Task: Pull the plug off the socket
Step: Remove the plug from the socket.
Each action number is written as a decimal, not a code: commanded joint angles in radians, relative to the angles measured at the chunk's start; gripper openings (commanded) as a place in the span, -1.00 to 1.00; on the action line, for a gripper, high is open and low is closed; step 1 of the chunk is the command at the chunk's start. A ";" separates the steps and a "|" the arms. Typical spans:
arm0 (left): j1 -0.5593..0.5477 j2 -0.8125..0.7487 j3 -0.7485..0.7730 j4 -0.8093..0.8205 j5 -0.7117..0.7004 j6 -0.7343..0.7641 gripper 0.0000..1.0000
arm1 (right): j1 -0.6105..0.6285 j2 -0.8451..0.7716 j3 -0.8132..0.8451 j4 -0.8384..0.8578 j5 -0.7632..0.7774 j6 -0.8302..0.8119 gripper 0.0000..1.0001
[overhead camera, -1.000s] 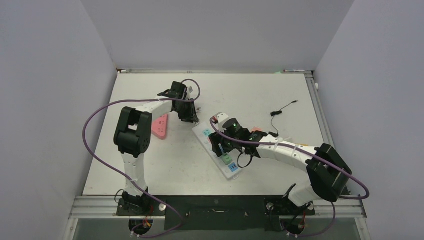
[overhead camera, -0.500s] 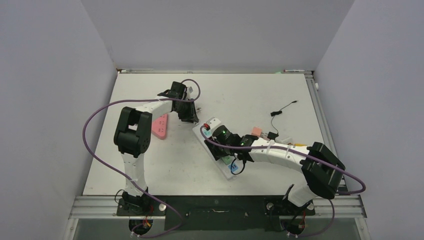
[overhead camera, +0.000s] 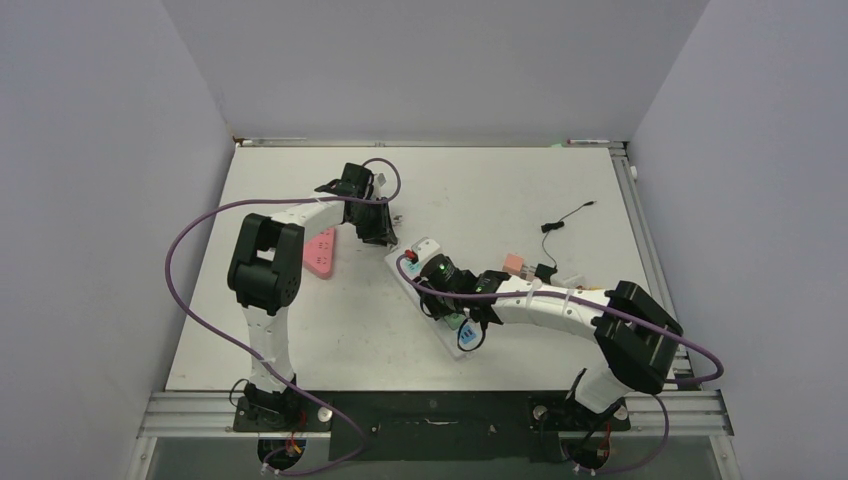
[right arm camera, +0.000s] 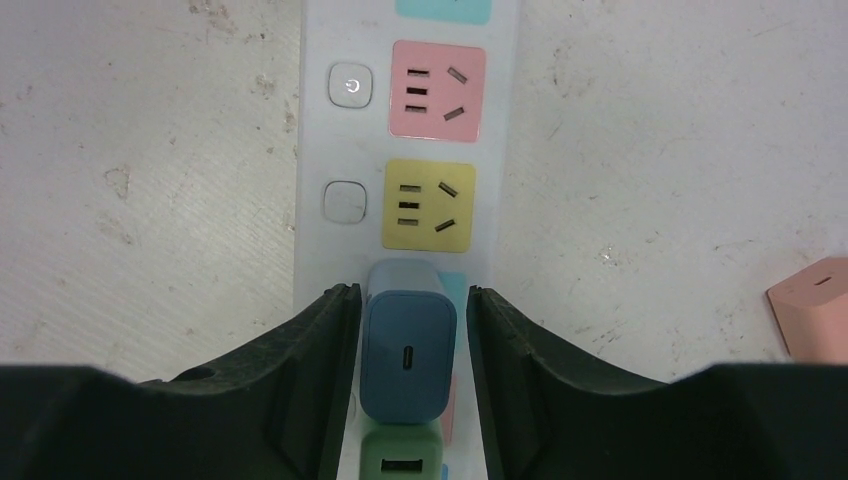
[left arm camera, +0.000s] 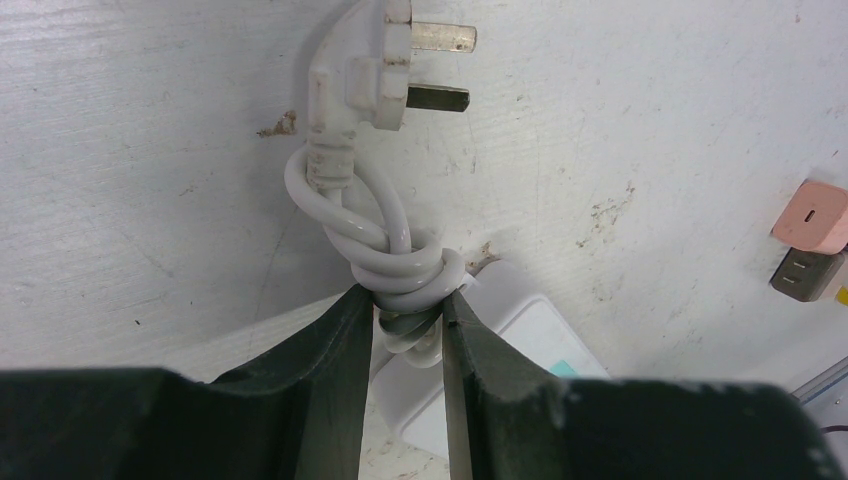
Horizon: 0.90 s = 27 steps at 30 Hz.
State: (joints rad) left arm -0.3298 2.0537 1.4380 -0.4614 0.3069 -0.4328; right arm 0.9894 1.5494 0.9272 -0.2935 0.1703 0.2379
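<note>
R gripper (right arm camera: 410, 296) straddles blue rectangular charger plug (right arm camera: 408, 355) on white plastic power strip (right arm camera: 340, 150) — can't tell if clamped (slim gap one side), L gripper (left arm camera: 407, 305) pinching knotted white cable (left arm camera: 395, 255)

Scuffed white tabletop (overhead camera: 520, 180). Lying on it:
- long white power strip (right arm camera: 410, 150), diagonal, near centre
- white three-pin plug (left arm camera: 375, 75), flat, just past the strip's far end, with its knotted white cord (left arm camera: 400, 265)
- pink triangular piece (overhead camera: 322, 252), left of the strip
- pink cube charger (left arm camera: 812, 215) with grey adapter (left arm camera: 800, 275) just beside it, right of the strip
- thin black cable (overhead camera: 567, 216), farther back
</note>
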 commanded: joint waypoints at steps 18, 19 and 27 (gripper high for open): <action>0.023 0.022 0.007 0.016 -0.059 0.036 -1.00 | 0.006 0.029 0.048 -0.012 0.021 -0.006 -0.21; 0.022 0.022 0.007 0.016 -0.059 0.035 -1.00 | 0.006 0.030 0.048 -0.013 0.020 -0.006 -0.23; 0.023 0.020 0.007 0.016 -0.058 0.035 -1.00 | -0.010 0.026 0.041 0.002 -0.018 -0.008 -0.51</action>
State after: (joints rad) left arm -0.3298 2.0537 1.4380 -0.4610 0.3069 -0.4328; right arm 0.9890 1.5688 0.9390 -0.3019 0.1684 0.2390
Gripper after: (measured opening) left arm 0.249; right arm 0.345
